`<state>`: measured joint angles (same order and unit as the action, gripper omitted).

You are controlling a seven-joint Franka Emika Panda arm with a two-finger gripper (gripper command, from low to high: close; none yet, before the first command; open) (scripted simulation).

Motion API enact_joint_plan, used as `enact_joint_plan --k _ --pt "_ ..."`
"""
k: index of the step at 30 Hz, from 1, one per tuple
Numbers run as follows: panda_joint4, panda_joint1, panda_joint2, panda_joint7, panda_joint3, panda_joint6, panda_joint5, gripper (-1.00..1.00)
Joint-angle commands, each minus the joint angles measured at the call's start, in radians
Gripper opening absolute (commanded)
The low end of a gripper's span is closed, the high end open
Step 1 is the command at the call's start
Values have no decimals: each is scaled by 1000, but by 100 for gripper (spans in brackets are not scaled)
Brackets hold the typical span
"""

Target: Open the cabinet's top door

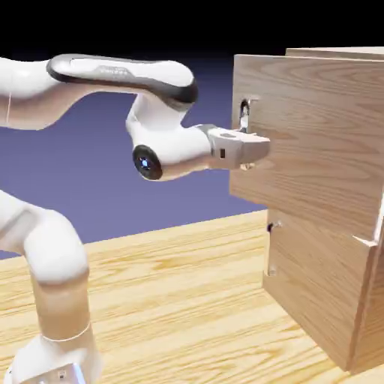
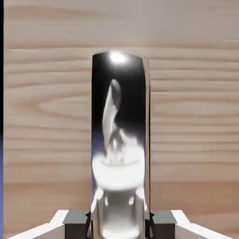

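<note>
The top door (image 1: 315,142) of the cabinet (image 1: 330,285) stands swung out from its frame, its free left edge jutting past the lower panel (image 1: 315,277). The jaws (image 1: 247,150) are closed tight on the metallic handle (image 2: 120,140) near that edge, the handle filling the gap between both fingertips (image 2: 74,219). Left of the door, above the wooden surface (image 1: 172,300), open room remains.
</note>
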<state>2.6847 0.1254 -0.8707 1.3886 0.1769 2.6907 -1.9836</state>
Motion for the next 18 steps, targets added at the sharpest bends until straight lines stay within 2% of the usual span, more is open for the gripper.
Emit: enact_joint_plan --k 1,10,18 --pt "12 5 -16 -26 18 -11 41 -100" --pt "86 -25 -140 -250 179 -193 432 -100" --pt "58 -92 -168 -374 394 -504 773 -100"
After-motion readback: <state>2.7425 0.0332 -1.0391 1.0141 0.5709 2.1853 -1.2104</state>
